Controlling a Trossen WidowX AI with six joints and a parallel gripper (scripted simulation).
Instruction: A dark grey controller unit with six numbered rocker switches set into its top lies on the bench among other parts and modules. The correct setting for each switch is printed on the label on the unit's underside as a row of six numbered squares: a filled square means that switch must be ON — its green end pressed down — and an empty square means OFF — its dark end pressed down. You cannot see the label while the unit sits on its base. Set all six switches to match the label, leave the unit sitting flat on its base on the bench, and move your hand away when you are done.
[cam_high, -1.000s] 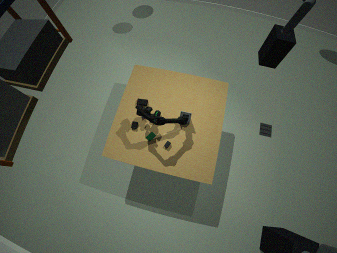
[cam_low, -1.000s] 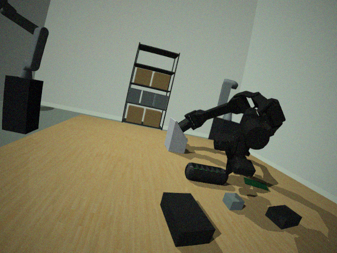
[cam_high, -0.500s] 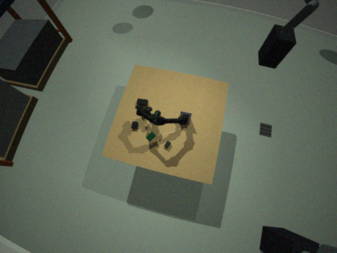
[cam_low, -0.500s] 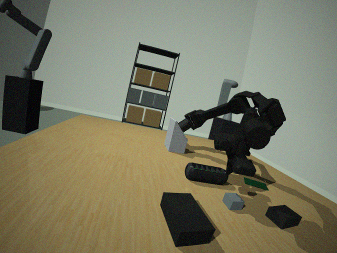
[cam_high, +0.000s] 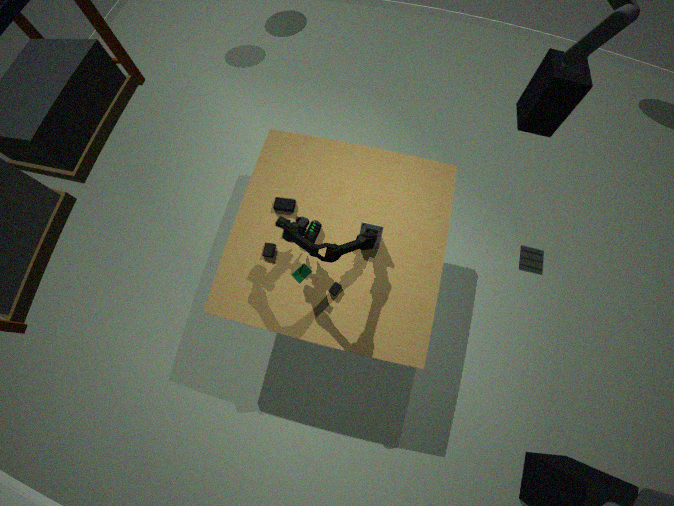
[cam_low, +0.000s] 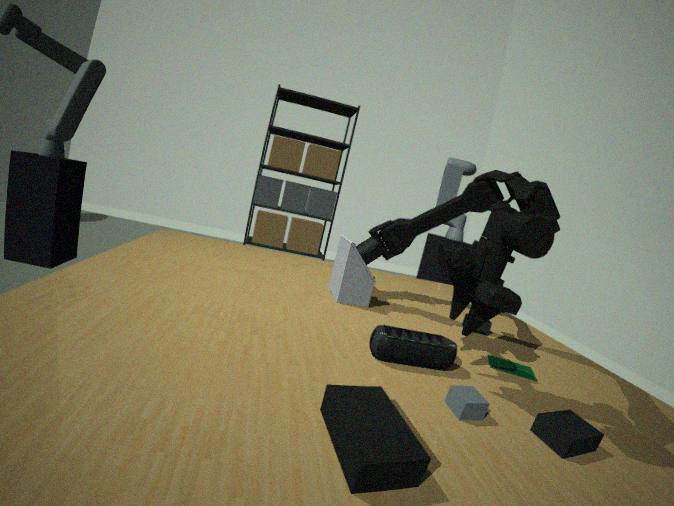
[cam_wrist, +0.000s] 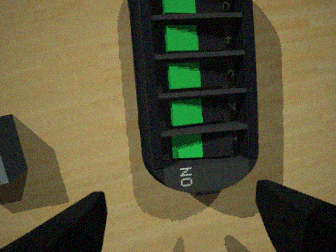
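The dark grey controller unit (cam_high: 317, 231) (cam_low: 412, 349) (cam_wrist: 212, 175) lies flat on its base on the bench (cam_high: 381, 179) (cam_low: 163, 354). In the wrist view its switches run up the frame, with green ends left and dark ends right. Several switches show; the far end is cut off by the top edge. I cannot tell surely which end of each is pressed. "ON" is printed on the near end. The underside label is hidden. My gripper (cam_low: 461, 324) (cam_wrist: 182, 197) is open and empty, above the bench by the unit's ON end, with its fingers apart on either side of that end in the wrist view.
A large black block (cam_high: 284, 205) (cam_low: 375, 435), a small grey block (cam_low: 466, 403), a smaller black block (cam_high: 269, 250) (cam_low: 566, 433) and a green board (cam_high: 301, 272) (cam_low: 525, 372) lie around the unit. A small dark part (cam_high: 335, 289) lies beyond the board. The arm's grey base (cam_low: 351, 277) stands behind.
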